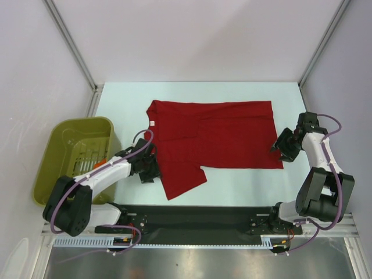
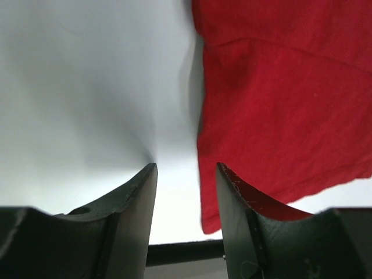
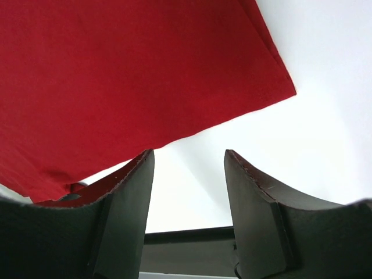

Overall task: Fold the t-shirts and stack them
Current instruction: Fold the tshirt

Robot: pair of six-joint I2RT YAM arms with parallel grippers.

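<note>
Near the front, the left gripper [image 1: 150, 170] sits low on the white table [image 1: 244, 180], just beside the shirt's short sleeve; its two fingers are spread apart, with bare table and a strip of the sleeve's edge between them; one finger is so close to the red cloth that it may be touching, but the wrist view is too blurry to tell. On the other side, the right gripper [image 1: 283, 148] is at the shirt's near right corner; its fingers are spread too, holding nothing. The red t-shirt [image 1: 215, 133] lies flat in the middle of the table, turned sideways, one sleeve poking toward the front; a green bin [image 1: 81, 121] sits at the table's left side.
</note>
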